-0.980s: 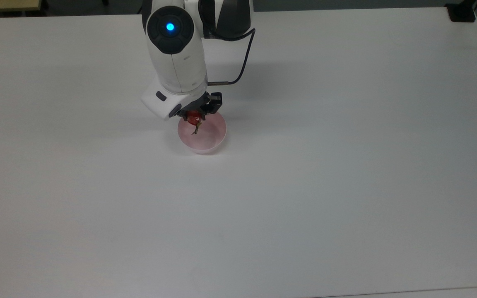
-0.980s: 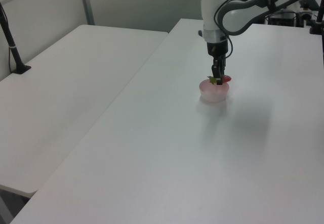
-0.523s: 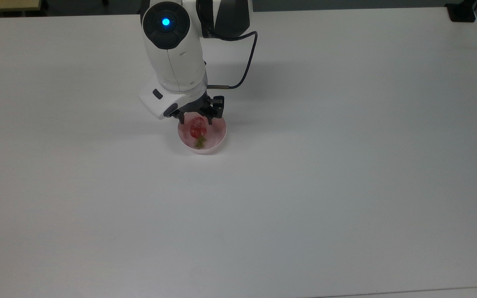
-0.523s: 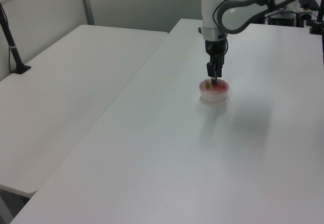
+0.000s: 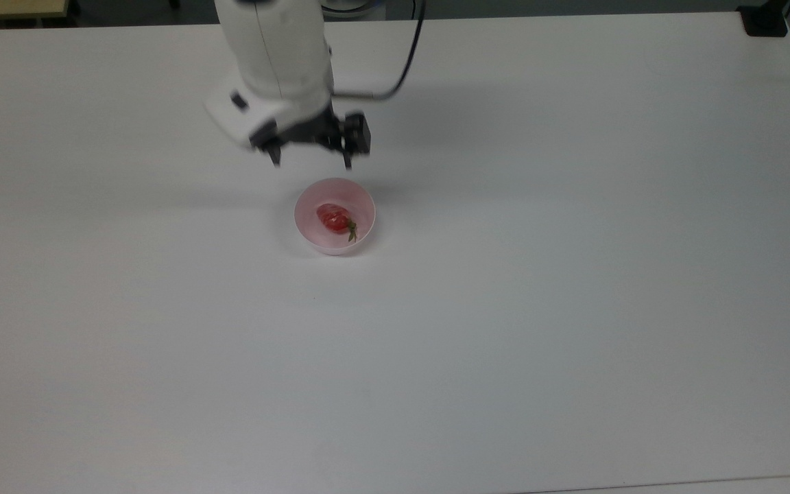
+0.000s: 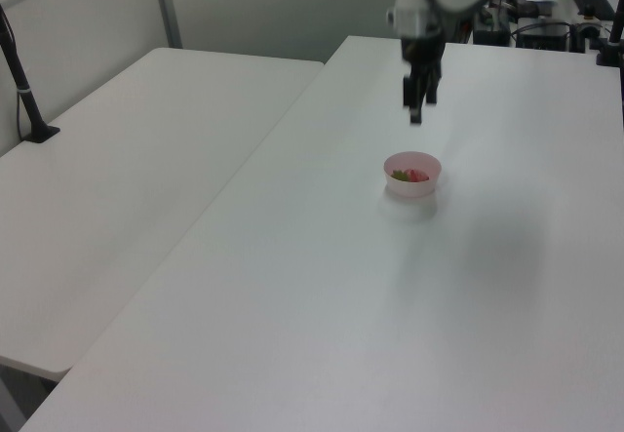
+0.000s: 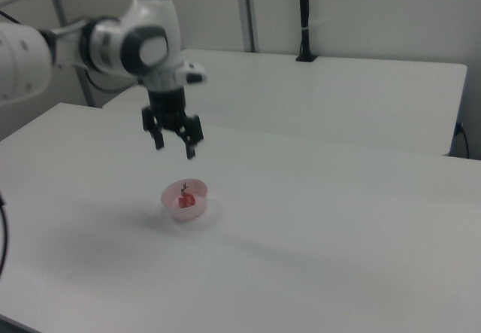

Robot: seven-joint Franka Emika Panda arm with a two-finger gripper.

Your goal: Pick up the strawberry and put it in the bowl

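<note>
1. The gripper has gone up and away from the bowl since a second ago. Back then it held the strawberry right over the bowl. Half a second ago its fingers were spread at the rim and the berry was already down inside.
2. Now the strawberry lies in the bowl, with its green stem pointing to the lower right of the top view.
3. In the right view the red berry shows in the middle of the bowl, with the stem sticking up.
4. In the left view a bit of red and green peeks over the rim of the bowl.
5. The gripper is wide open and holds nothing. In the right view its two dark fingers point down with a clear gap between them.
6. In the right view the gripper hangs in the air above the bowl, well apart from it. In the top view it sits just above the bowl in the frame.
7. In the left view the gripper is in the upper part of the frame, over the bowl.
8. The bowl sits on a white table, a bit left of the middle in the top view.
</note>
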